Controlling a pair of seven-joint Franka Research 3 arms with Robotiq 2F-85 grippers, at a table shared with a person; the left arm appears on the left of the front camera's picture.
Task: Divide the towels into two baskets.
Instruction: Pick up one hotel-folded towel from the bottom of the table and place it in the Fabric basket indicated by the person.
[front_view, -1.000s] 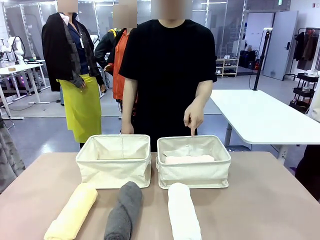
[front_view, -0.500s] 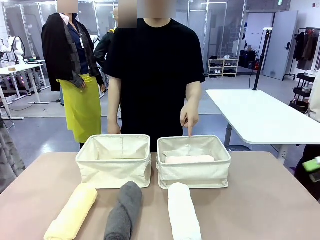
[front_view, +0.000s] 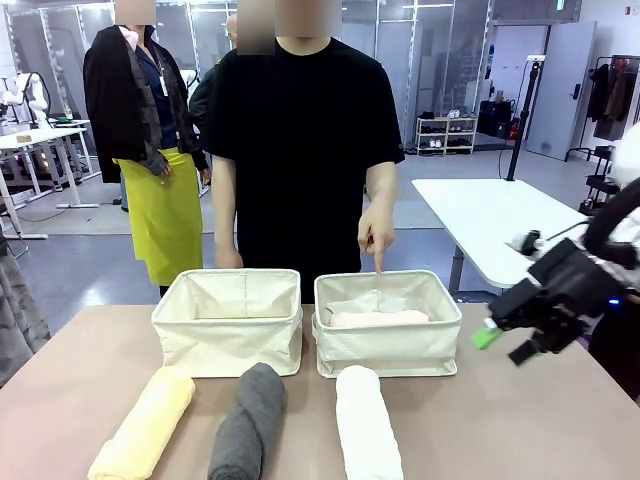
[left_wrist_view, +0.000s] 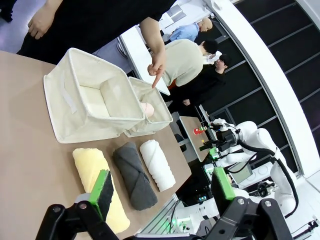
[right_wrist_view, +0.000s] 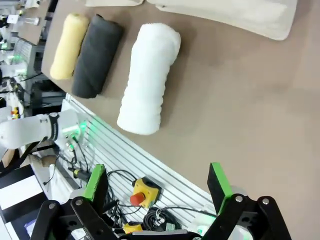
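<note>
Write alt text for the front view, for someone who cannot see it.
A yellow towel, grey towel and white towel lie on a table before a left basket and right basket; a pink towel lies in the right one, where a person's hand points. The right pincer hovers open right of it.

The tan table (front_view: 530, 420) carries five things. Straight below the person's pointing hand (front_view: 376, 230) stands one basket (front_view: 388, 345). The second basket (front_view: 228, 340) stands just beside it, off to the robot's left of the hand. Nearer the robot than the hand, three rolls lie side by side: the white towel (front_view: 366, 425) almost in line with the hand, then the grey towel (front_view: 248, 420), and the yellow towel (front_view: 145, 423) farthest from it.
</note>
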